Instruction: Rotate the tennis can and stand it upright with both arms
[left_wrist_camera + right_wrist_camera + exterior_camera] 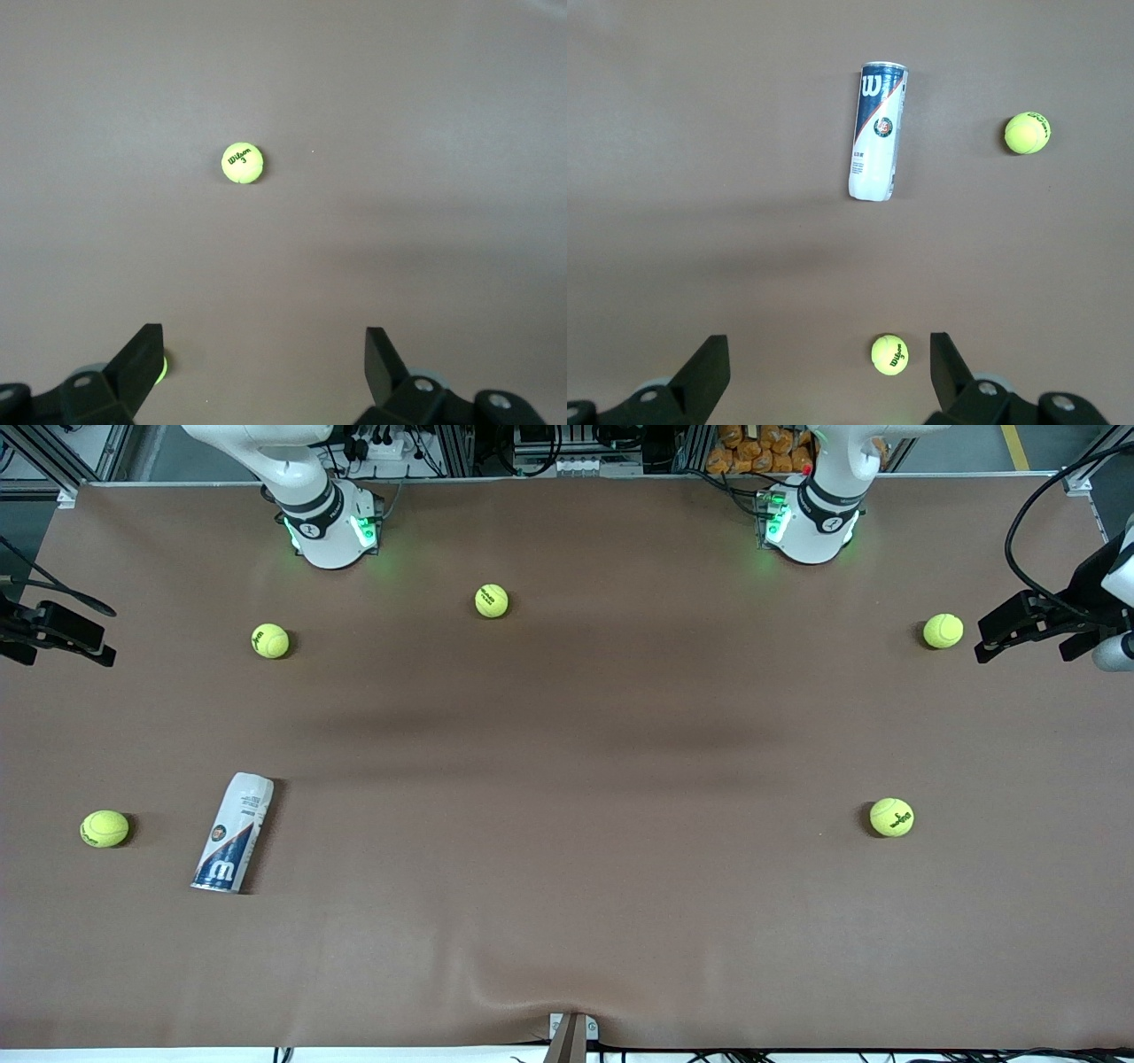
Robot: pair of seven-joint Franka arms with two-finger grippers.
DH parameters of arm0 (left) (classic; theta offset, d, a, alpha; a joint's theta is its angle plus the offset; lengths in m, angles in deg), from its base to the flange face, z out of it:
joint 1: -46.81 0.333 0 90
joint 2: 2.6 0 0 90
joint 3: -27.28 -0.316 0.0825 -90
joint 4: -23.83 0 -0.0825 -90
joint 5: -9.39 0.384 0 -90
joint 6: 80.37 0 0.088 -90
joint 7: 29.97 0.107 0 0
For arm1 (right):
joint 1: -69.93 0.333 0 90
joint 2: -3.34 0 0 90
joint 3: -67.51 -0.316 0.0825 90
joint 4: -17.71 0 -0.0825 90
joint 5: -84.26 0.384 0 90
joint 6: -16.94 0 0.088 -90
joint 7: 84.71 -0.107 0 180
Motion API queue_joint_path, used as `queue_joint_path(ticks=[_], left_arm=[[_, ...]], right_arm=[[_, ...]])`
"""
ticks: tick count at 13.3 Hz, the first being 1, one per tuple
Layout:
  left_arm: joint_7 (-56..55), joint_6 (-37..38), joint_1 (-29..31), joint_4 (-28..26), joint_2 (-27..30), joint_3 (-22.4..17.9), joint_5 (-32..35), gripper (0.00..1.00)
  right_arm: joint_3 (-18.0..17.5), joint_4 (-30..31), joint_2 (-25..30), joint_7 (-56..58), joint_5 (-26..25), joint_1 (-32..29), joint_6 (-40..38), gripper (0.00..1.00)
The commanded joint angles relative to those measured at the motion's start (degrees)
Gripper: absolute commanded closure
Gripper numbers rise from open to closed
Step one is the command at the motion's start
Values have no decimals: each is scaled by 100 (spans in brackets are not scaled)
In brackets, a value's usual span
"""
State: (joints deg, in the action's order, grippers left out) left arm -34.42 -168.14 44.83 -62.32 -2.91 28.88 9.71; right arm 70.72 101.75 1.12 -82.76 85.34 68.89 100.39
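Tennis can [233, 833] lies flat on the brown table [567, 762], in the lower left of the front view, its dark band with the white W pointing toward the camera.

The left gripper [264, 359] hangs at the right edge of the front view, fingers spread wide, with nothing between them. The right gripper [830, 359] hangs at the left edge of the front view, also spread wide and empty, and only part of it shows there. Both are up in the air, well apart from the can.

Five tennis balls lie scattered on the mat; one ball [104, 828] is just beside the can. The mat shows a soft wrinkle near the lower edge. Along the top, metal frames and cables stand in a workshop, partly cut off.
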Motion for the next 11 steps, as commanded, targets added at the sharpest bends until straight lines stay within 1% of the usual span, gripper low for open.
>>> queue_joint_path(ticks=[1,5,7,9,11], left_arm=[[67,5,49,-7,23,25,-93,0],[93,5,58,1,23,25,-85,0],[102,14,49,1,14,25,-93,0],[93,14,49,-7,14,16,-85,0],[120,66,49,-8,23,25,-85,0]], right_arm=[[-110,166,161,95,-90,-133,66,0],[-102,175,135,86,-81,-177,66,0],[-102,166,-83,86,-81,-255,205,0],[-102,157,-635,86,-99,-326,670,0],[-102,166,-1347,86,-81,-414,1127,0]])
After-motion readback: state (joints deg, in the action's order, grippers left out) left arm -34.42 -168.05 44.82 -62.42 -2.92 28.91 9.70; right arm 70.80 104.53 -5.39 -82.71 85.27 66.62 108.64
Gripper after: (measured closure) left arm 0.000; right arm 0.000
